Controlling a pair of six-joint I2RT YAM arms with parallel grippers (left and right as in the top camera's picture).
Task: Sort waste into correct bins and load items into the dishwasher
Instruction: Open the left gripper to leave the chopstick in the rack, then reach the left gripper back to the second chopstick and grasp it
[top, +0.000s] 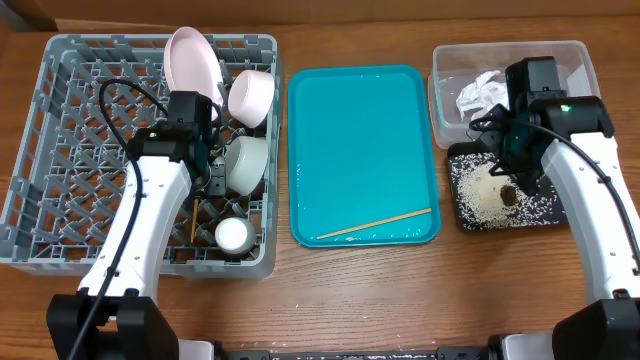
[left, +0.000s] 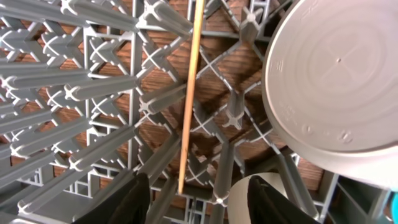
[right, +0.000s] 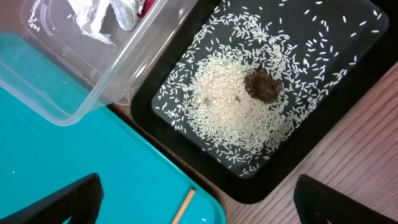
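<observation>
Chopstick (left: 188, 93) is laid on the lattice floor of the dish rack (left: 74, 93), its lower tip between the spread fingers of the left gripper (left: 202, 200). Nothing is pinched. A straight-up retreat is advised, clear of the round white dish (left: 336, 81). Second chopstick (top: 375, 224) lies on the teal tray (top: 340, 130). Right gripper (right: 205, 202) is spread over the black tray (right: 360, 74). The racked chopstick's upper end is cut off and is barely made out overhead.

Ahead of the left claw (left: 199, 200): matt grey plastic rack (left: 93, 93), bare wooden chopstick (left: 190, 93), smooth white bowl (left: 336, 81). Ahead of the right claw (right: 205, 202): clear glossy plastic tub (right: 74, 93), crumpled paper napkin (right: 99, 18), black plastic tray (right: 357, 59), wood-grain table (right: 367, 155).
</observation>
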